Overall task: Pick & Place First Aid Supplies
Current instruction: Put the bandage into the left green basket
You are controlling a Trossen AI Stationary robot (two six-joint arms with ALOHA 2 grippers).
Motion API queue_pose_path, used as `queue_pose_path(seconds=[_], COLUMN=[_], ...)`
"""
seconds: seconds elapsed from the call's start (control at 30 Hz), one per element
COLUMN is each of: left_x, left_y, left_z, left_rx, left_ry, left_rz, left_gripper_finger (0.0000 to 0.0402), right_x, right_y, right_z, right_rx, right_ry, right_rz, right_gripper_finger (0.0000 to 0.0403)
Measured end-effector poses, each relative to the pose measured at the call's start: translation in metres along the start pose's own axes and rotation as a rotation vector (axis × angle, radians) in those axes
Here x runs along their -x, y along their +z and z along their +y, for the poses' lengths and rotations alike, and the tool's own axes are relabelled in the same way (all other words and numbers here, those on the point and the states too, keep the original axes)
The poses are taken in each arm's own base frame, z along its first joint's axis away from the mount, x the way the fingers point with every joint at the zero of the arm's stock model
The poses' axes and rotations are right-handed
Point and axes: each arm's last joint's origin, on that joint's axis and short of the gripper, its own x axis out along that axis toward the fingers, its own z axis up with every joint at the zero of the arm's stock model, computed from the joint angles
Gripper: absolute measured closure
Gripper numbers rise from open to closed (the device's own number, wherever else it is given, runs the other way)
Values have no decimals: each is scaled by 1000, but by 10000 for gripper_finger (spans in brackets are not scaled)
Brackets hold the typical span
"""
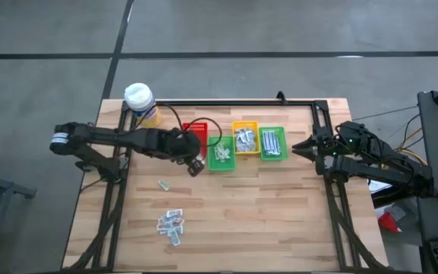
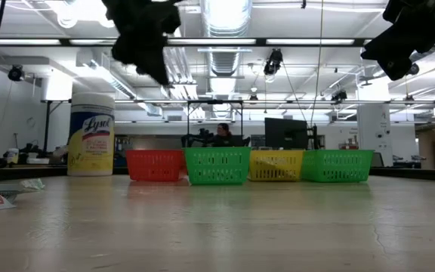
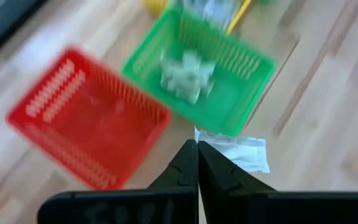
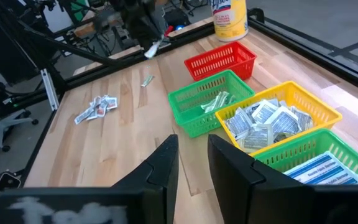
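Observation:
My left gripper [image 1: 195, 164] hangs above the table just in front of the red bin [image 1: 196, 135] and the near green bin [image 1: 220, 156], shut on a small white packet [image 3: 235, 151]. More first aid supplies lie in a loose pile [image 1: 170, 224] near the table's front left, and a single packet [image 1: 163, 184] lies apart from it. The near green bin holds pale sachets [image 3: 185, 76]. The yellow bin [image 1: 245, 137] holds silvery wrappers, and the far green bin [image 1: 272, 143] holds striped strips. My right gripper [image 4: 193, 167] waits open at the table's right edge. My left gripper pinches the white packet by one edge [image 3: 201, 135] between its two fingertips. The fingers slant down from the table's left side. The rest of the packet sticks out past the tips, lifted clear of the table and over the bare wood beside the near green bin.
A yellow wipes canister with a white cap [image 1: 141, 103] stands at the back left, beside the red bin. The four bins stand in a row across the middle back. Bare wood [image 1: 265, 213] lies in front of the bins and to the right of the pile.

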Motion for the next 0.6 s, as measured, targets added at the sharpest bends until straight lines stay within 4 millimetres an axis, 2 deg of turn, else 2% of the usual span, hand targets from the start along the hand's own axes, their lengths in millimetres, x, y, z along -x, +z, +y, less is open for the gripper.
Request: queue_pose_path(seconds=[0.2,0.4,0.6], left_x=[2,-14,-35], left_y=[26,45,61], left_z=[-7,-12,-15], left_rx=[-14,-50,-134], left_ry=[-19,-21,9], left_rz=[-151,-230,-215], left_gripper_finger=[401,401,401], right_x=[0,0,0], right_y=[0,0,0], right_z=[0,0,0], right_rx=[7,7,7], right_ry=[-1,0,0], right_rz=[0,1,1], right_gripper_finger=[330,334,325])
